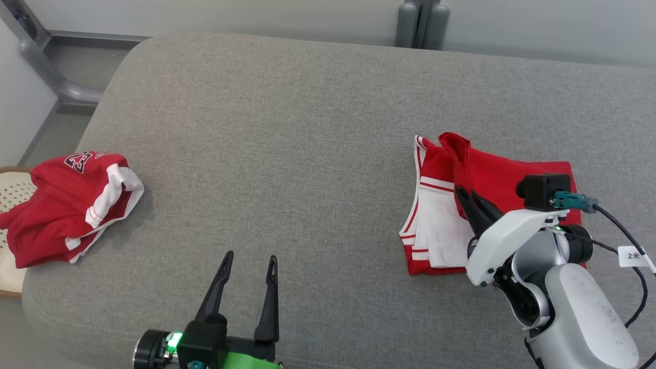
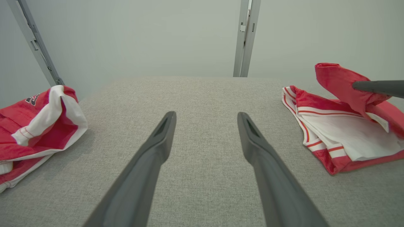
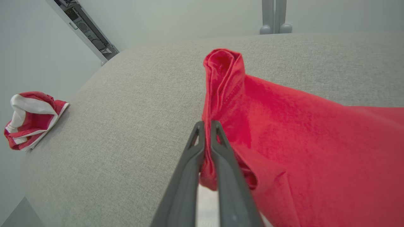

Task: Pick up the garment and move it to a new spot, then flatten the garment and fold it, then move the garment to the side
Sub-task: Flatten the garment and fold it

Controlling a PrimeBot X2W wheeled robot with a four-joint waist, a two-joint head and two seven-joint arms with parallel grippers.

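Two red-and-white pieces lie on the grey fabric cushion [image 1: 307, 128]. At its left edge sits a crumpled red-and-white jersey [image 1: 66, 205], partly hanging over a pale woven cane piece [image 1: 10, 195] beside the cushion. Near the middle of the front edge the left gripper [image 1: 251, 255] hovers with its fingers spread wide, holding nothing, well apart from both cloths. Toward the right edge lies the flat red-and-white striped garment [image 1: 502, 174], which I judge to be the one being worked. It is partly folded, with a white panel and striped hems showing on its left side. The right gripper [image 1: 464, 192] is pinched tight on a raised red fold [image 3: 224, 63] of it, lifted clear of the layers below.

The step in hand looks like a fold. To do it well, carry the pinched fold low and straight across so the lower layers do not drag, and line its edge up with the hem underneath before letting go. The free left gripper could press the near-left corner to stop the stack sliding.
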